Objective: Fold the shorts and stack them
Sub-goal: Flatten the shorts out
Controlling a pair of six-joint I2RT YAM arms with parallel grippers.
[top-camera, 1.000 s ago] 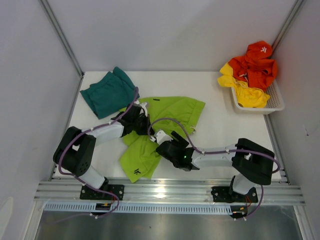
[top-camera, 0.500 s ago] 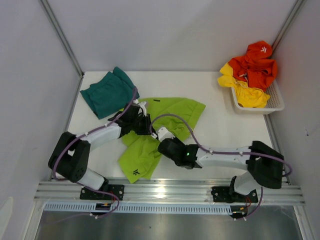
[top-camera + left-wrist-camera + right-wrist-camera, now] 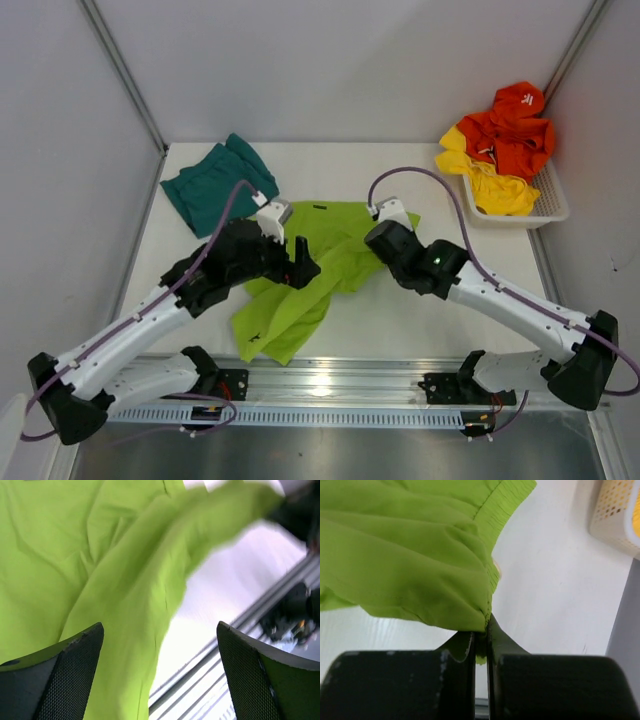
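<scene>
So on the white desk [image 3: 450, 290] the lime shorts [image 3: 345, 240] are sprawled crumpled in the middle, with one edge lifted off the surface. The teal shorts [image 3: 212, 185] sit folded at the far left corner, apart from them. The right hand [image 3: 481, 630] is pinched tight on the lime shorts' edge, and the left hand [image 3: 160, 630] hangs over them spread wide, gripping nothing.

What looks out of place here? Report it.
The lime green shorts lie crumpled and twisted mid-table, one edge pinched in the right end effector. Orange and yellow clothes spill over the rim of the white basket.
</scene>
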